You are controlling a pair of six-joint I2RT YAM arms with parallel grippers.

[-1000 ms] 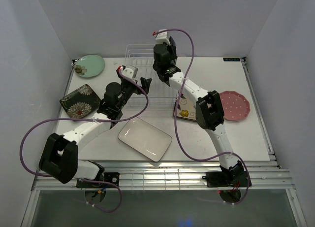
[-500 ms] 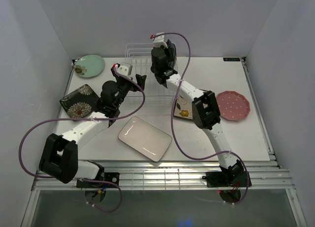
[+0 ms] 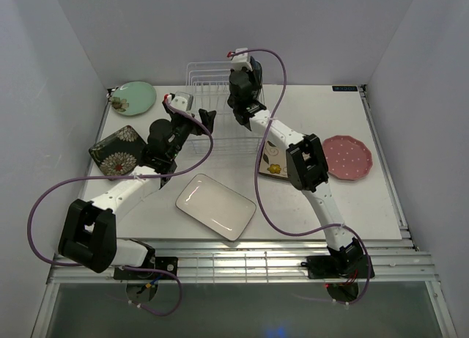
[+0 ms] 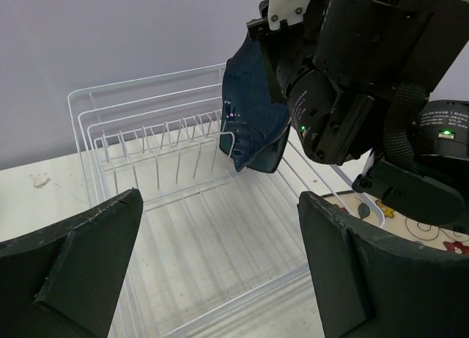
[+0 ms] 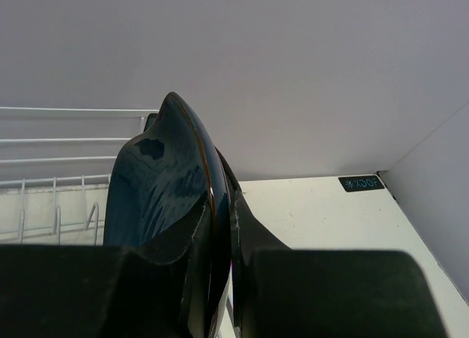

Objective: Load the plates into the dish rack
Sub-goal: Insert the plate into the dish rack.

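The white wire dish rack (image 3: 204,80) stands at the back centre with a dark plate in its slots (image 4: 146,144) at the right. My right gripper (image 3: 239,103) is shut on a dark blue plate (image 4: 253,111), held on edge over the rack's right end. In the right wrist view the plate's rim (image 5: 157,191) is pinched between the fingers, and the right gripper (image 5: 223,206) hides its lower part. I cannot tell whether it touches the wires. My left gripper (image 3: 192,118) hangs open over the rack's near side, and nothing lies between the left gripper's (image 4: 220,235) fingers.
On the table lie a pale green round plate (image 3: 133,97) at back left, a dark floral plate (image 3: 117,151) at left, a white rectangular plate (image 3: 215,206) in front, a patterned square plate (image 3: 275,162) under the right arm, and a pink round plate (image 3: 348,157) at right.
The right gripper has kept the dark blue plate in about the same place over the rack. The left gripper has shifted back and left, still open.
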